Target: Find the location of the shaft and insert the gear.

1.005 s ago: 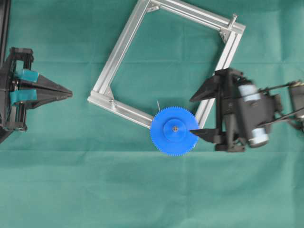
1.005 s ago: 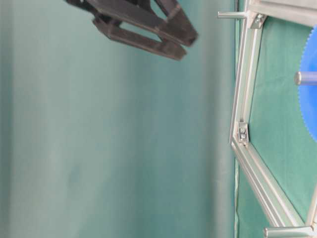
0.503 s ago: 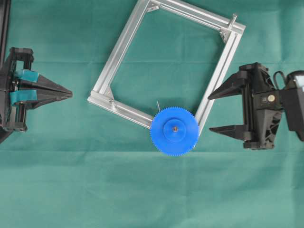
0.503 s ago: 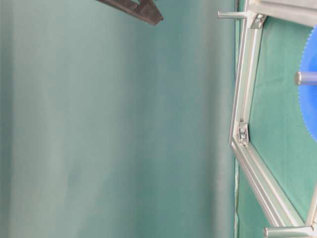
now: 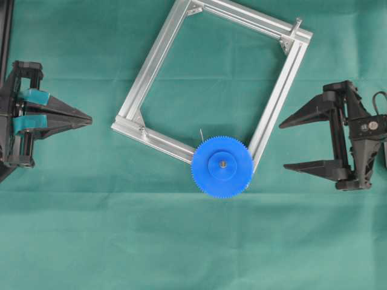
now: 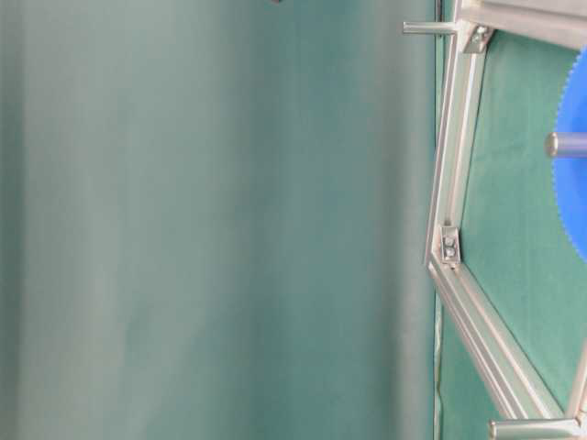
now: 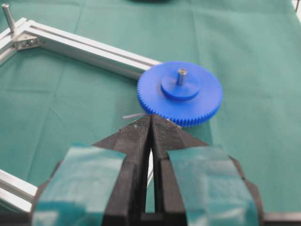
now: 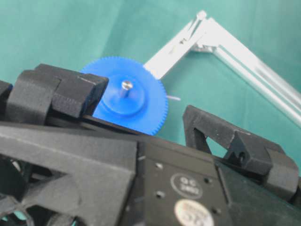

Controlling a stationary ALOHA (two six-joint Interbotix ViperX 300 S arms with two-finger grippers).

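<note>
Already the gear [image 5: 222,166] sits threaded on the shaft [image 7: 181,76] at the frame's [image 5: 156,57] lower corner, low centre of the overhead view (insertion looks done). Right gripper [image 5: 300,144] stands spread and empty; left gripper [image 5: 84,120] pressed together, idle.

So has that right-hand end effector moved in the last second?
Yes. In the overhead view the right end effector has pulled rightward, away from the blue gear, which sits unmoved on the frame corner.
</note>
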